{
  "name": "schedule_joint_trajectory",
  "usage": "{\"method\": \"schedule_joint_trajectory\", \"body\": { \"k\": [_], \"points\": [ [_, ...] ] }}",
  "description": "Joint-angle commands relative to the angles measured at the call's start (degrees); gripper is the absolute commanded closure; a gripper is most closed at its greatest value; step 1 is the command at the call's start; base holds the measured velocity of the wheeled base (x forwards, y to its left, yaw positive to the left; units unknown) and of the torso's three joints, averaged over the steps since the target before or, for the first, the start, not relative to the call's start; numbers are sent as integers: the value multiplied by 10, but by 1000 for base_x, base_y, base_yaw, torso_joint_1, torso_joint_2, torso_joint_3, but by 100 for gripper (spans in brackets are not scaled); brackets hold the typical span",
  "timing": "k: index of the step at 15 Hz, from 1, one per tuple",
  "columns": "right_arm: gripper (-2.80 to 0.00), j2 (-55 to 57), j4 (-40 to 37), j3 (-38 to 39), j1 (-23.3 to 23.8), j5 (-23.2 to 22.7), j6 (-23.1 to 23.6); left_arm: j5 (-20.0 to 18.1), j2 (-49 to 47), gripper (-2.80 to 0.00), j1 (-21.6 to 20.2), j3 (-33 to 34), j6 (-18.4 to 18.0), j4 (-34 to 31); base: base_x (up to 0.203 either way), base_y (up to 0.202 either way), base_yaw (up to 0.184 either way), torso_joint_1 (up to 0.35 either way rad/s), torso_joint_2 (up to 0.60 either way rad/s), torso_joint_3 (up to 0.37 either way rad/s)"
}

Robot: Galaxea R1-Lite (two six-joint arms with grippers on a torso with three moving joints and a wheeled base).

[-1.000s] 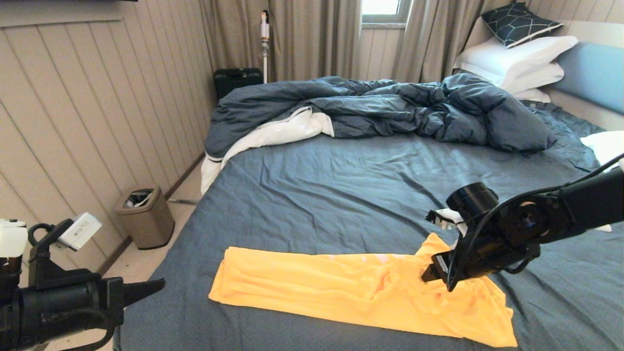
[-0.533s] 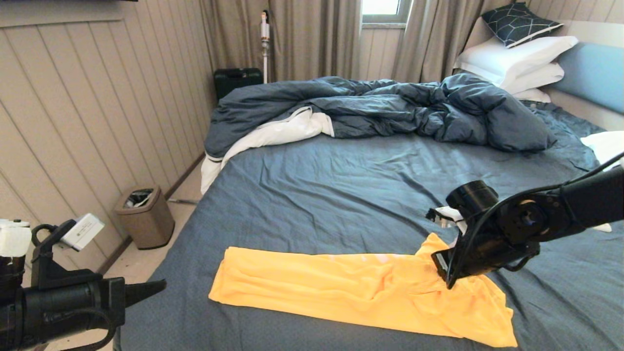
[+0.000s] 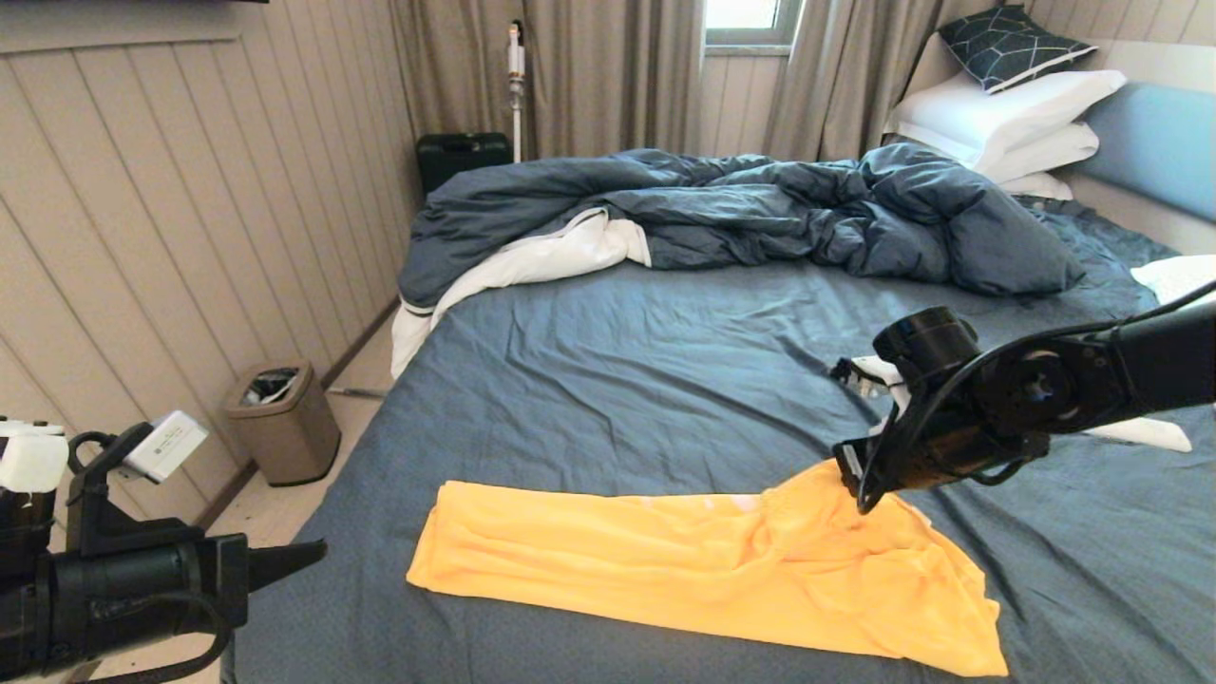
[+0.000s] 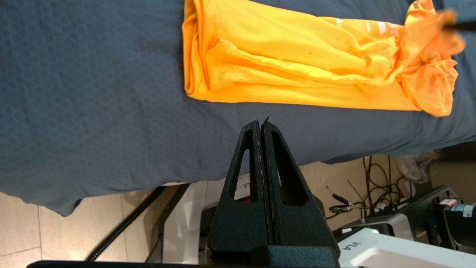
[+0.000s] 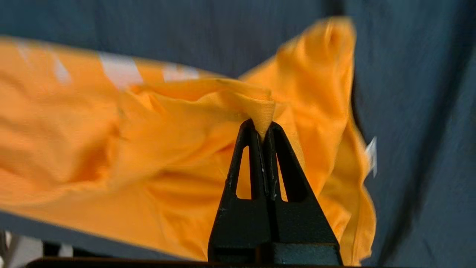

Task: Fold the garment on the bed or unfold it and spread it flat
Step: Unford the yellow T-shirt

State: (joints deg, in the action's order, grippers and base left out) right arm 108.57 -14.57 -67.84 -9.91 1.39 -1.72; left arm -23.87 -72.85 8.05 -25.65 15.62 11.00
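Observation:
The yellow T-shirt (image 3: 665, 560) lies folded into a long strip across the near part of the bed (image 3: 665, 380). My right gripper (image 3: 850, 475) is shut on a pinch of the shirt's fabric (image 5: 260, 108) at its right end and holds that part raised off the sheet. The rest of the garment (image 4: 297, 67) stays flat on the sheet. My left gripper (image 4: 261, 124) is shut with nothing in it. It hovers off the bed's near left corner (image 3: 318, 549), apart from the shirt's left end.
A rumpled dark blue duvet (image 3: 741, 214) covers the far half of the bed. White pillows (image 3: 1007, 114) and a patterned cushion (image 3: 1012, 43) lean at the headboard (image 3: 1154, 142). A waste bin (image 3: 282, 418) stands on the floor by the left wall.
My right gripper has risen and drawn slightly back, lifting the shirt's right end off the sheet. The left arm has barely moved.

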Motion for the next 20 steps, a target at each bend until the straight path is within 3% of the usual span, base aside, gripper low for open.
{"method": "schedule_joint_trajectory", "body": {
  "k": [1,3,7,12,20],
  "points": [
    [0,22,-2,-57,0,2,-11,-1,-3,0,0,0,1,2,0,0,0,0,0,0],
    [0,66,-6,-134,0,12,-26,-1,-1,0,0,-1,1,2,0,0,0,0,0,0],
    [0,175,-22,-287,-12,76,-56,-1,4,0,0,0,1,3,0,0,0,0,0,0],
    [0,276,-23,-418,-18,146,-82,-4,3,0,0,2,0,6,0,0,0,0,0,0],
    [0,317,-3,-430,-27,181,-77,-6,12,0,1,7,1,7,0,0,0,0,0,0]
  ]
}}
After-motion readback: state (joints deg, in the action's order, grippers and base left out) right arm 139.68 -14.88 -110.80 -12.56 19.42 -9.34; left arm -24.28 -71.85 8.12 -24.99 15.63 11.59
